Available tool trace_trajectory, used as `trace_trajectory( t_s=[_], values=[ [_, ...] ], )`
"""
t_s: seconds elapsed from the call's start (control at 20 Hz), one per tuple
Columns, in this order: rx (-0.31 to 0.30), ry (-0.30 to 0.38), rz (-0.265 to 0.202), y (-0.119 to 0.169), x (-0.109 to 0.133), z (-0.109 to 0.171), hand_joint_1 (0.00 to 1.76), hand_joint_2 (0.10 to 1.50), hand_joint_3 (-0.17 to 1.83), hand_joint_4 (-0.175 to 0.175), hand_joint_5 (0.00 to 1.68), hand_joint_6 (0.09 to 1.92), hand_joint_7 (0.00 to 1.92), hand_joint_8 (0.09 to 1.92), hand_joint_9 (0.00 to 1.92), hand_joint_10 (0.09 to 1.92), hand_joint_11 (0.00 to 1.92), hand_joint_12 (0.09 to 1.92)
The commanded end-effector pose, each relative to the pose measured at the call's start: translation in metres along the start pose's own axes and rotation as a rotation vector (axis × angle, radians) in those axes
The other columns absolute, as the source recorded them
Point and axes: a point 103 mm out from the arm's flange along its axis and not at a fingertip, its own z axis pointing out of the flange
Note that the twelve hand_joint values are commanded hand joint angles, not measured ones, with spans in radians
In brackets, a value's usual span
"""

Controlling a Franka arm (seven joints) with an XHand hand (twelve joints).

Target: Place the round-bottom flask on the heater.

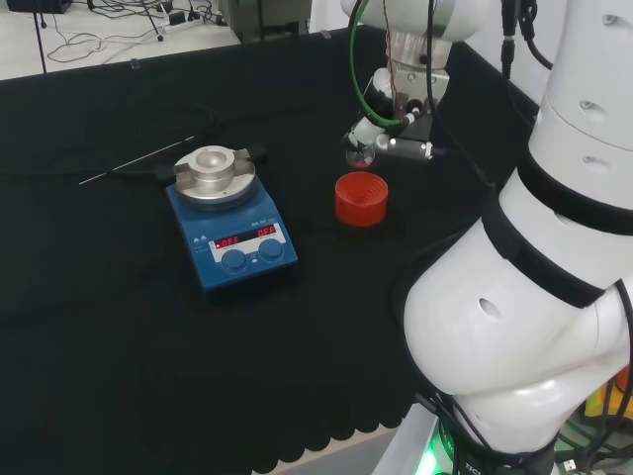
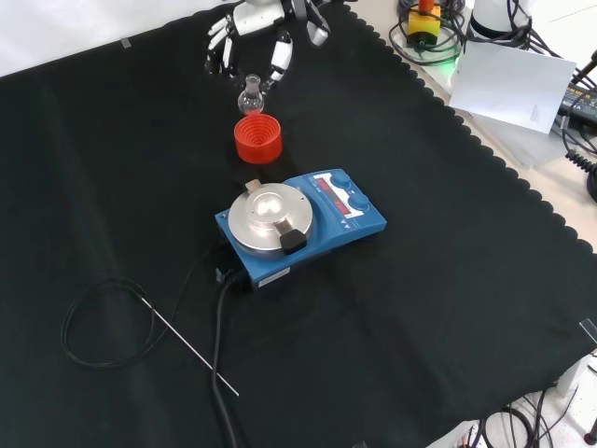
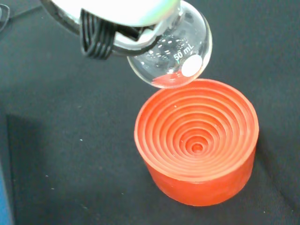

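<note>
The clear round-bottom flask (image 3: 173, 51) hangs just above the far rim of the red ribbed stand (image 3: 199, 140), lifted free of it. My hand (image 2: 252, 28) reaches down from the front view's top, its fingers curled round the flask (image 2: 250, 91) at the neck. The empty stand (image 2: 257, 138) sits right below. The blue heater (image 2: 300, 224), with its round metal plate (image 2: 270, 217) bare, stands nearer the front view's camera than the stand. In the head view the hand (image 1: 381, 139) hovers over the stand (image 1: 361, 198), and the heater (image 1: 232, 223) lies to their left.
A thin metal rod (image 2: 187, 345) and a looped black cable (image 2: 103, 327) lie on the cloth nearer the camera than the heater, low left in the front view. The cloth's scalloped edge (image 2: 485, 149) runs down the right. The arm's white links (image 1: 534, 297) stand at the head view's right.
</note>
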Motion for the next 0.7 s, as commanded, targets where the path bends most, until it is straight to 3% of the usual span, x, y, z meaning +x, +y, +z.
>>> trace_trajectory(
  t_s=[0.05,0.2,0.7],
  values=[
    [0.025,-0.049,-0.056,-0.014,0.039,-0.040,1.12,0.66,0.71,0.132,1.20,0.83,0.38,0.65,0.63,0.58,0.25,1.35],
    [0.021,-0.061,-0.078,-0.013,0.053,-0.049,1.12,0.66,0.71,0.132,1.20,0.83,0.38,0.65,0.63,0.58,0.25,1.35],
    [0.019,-0.133,-0.204,-0.002,0.134,-0.059,1.12,0.65,0.73,0.130,1.20,0.83,0.38,0.66,0.63,0.58,0.25,1.35]
  ],
)
